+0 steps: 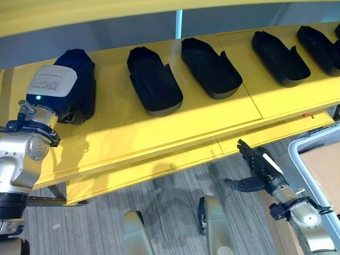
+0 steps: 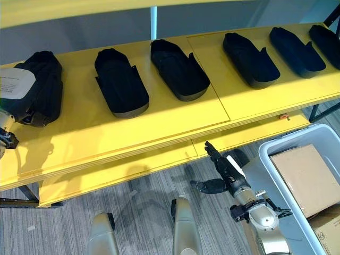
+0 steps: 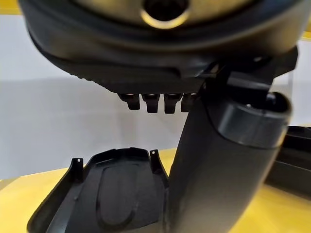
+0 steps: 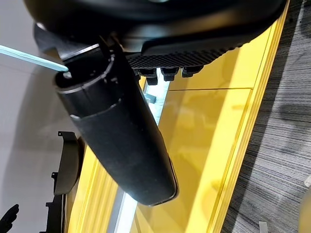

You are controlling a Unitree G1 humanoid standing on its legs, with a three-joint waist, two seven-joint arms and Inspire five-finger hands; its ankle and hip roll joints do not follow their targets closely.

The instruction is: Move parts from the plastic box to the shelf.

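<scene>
My left hand (image 1: pixel 66 87) rests over the leftmost black part (image 1: pixel 85 69) on the yellow shelf (image 1: pixel 175 127); its fingers do not clasp that part. My right hand (image 2: pixel 226 170) hangs spread and empty below the shelf edge, near the plastic box (image 2: pixel 276 154). Judged step: placing. Next: withdraw. Parts are matte, shallow, shoe-shaped shells lying in a row.

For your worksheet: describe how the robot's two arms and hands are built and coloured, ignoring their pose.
Both arms are silver-grey metal with rounded joint housings and black collars at the wrists. The left hand is dark and bulky, with a white printed label on its back and a small green light near the wrist. The right hand is dark, with slim segmented fingers and a white strip along its back.
</scene>
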